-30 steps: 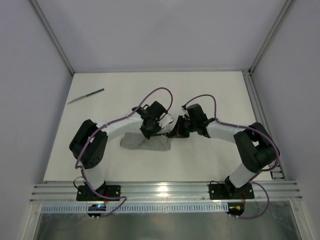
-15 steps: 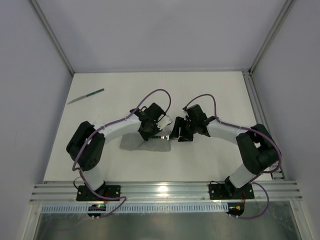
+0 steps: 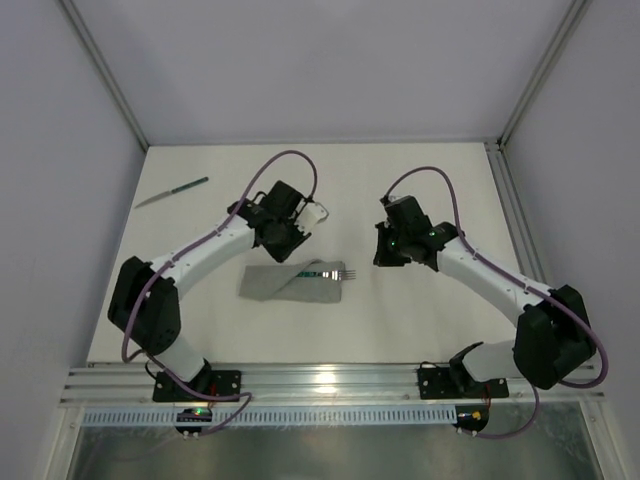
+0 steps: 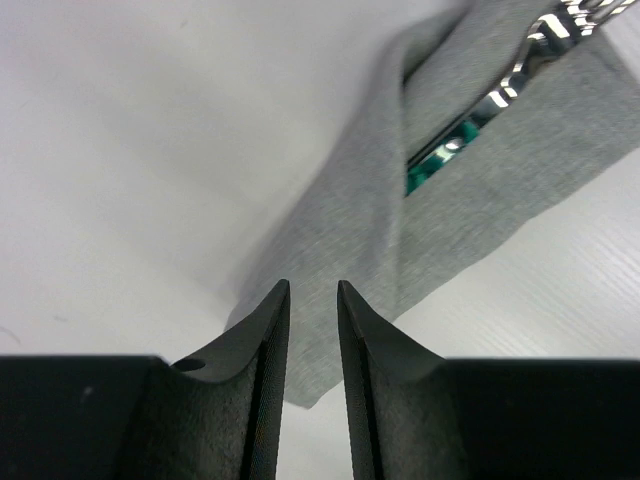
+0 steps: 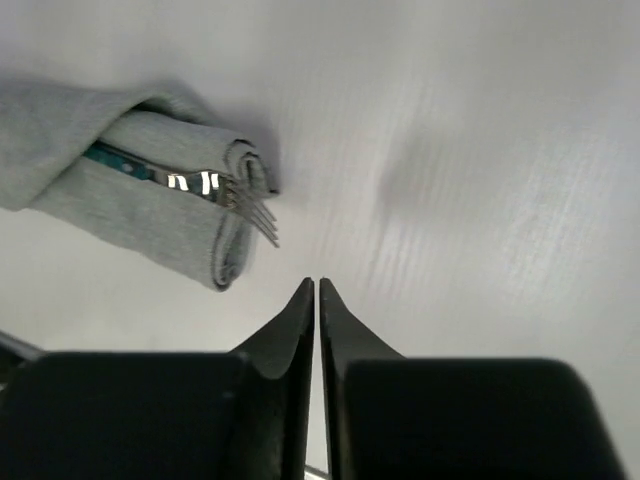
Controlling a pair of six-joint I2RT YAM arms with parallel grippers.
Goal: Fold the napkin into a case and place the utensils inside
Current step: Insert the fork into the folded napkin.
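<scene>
My left claw (image 4: 312, 290) slightly parted, empty, right claw (image 5: 317, 286) closed to a slit, empty, fork (image 5: 205, 183) with only its handle end hidden inside grey case (image 5: 150, 215), tines out

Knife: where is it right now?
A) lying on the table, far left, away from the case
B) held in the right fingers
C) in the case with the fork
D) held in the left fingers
A: the knife lies alone on the table near its far-left corner; only the fork is in the case.
</scene>
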